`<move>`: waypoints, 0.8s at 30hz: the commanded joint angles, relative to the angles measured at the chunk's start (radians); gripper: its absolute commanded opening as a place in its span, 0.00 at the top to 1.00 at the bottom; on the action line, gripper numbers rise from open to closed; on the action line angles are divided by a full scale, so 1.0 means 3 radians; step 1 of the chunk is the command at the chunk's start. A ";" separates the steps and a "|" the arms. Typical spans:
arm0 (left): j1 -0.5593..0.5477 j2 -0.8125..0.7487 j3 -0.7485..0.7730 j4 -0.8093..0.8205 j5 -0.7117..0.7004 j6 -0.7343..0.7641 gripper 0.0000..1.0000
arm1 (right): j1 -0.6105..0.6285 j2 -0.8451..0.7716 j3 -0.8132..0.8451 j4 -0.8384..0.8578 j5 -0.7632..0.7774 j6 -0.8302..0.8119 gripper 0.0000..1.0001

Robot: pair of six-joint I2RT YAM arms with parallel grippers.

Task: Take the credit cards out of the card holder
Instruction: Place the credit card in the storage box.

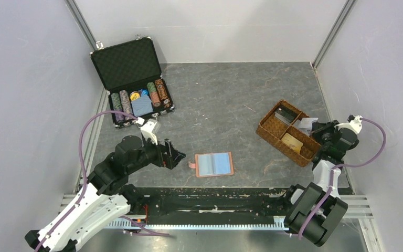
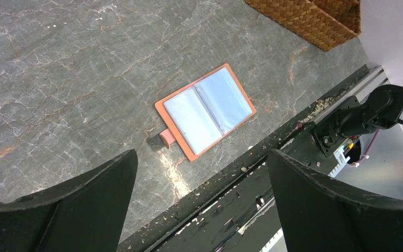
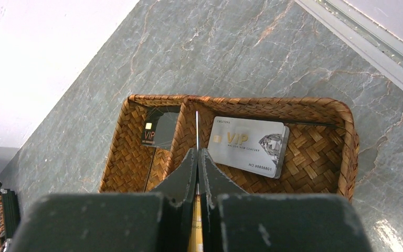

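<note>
Black right pincer tight on thin card edge; left pincer spread before flat leather card holder.

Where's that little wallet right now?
In the overhead view, the wallet lies open near the front edge of the table, just right of the left end effector.

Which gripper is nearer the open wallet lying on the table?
The left. The left gripper hovers beside the card holder, on its tab side; the right gripper is far off over the woven tray, pinching a card.
</note>
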 commanded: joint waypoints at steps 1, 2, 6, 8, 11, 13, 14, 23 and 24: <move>0.0004 -0.0049 -0.0017 0.0067 -0.0036 0.0142 0.00 | -0.0047 0.0031 -0.0138 0.0543 -0.0108 0.0067 1.00; 0.0004 -0.0063 -0.0020 0.0063 -0.0038 0.0137 0.00 | -0.0050 0.0049 -0.0177 0.0639 -0.0133 0.0104 1.00; 0.0004 -0.0093 -0.0020 0.0057 -0.0054 0.0127 0.00 | -0.0056 0.0116 -0.0239 0.0790 -0.0154 0.0151 1.00; 0.0003 -0.0101 -0.0020 0.0057 -0.0062 0.0127 0.00 | -0.0072 0.0160 -0.0255 0.0841 -0.0156 0.0179 1.00; 0.0002 -0.0114 -0.0023 0.0056 -0.0074 0.0122 0.00 | -0.0081 0.0245 -0.0262 0.0923 -0.0183 0.0234 1.00; 0.0003 -0.0107 -0.0024 0.0062 -0.0075 0.0128 0.00 | -0.0085 0.0280 -0.0263 0.0923 -0.0170 0.0257 1.00; 0.0004 -0.0106 -0.0024 0.0064 -0.0067 0.0132 0.00 | -0.0082 0.0294 -0.0271 0.0932 -0.0151 0.0275 1.00; 0.0004 -0.0046 -0.0023 0.0087 -0.0023 0.0157 0.00 | -0.0082 0.0537 -0.0388 0.1178 -0.0110 0.0394 1.00; 0.0004 -0.0040 -0.0026 0.0087 -0.0023 0.0160 0.00 | -0.0081 0.0566 -0.0391 0.1191 -0.0113 0.0393 1.00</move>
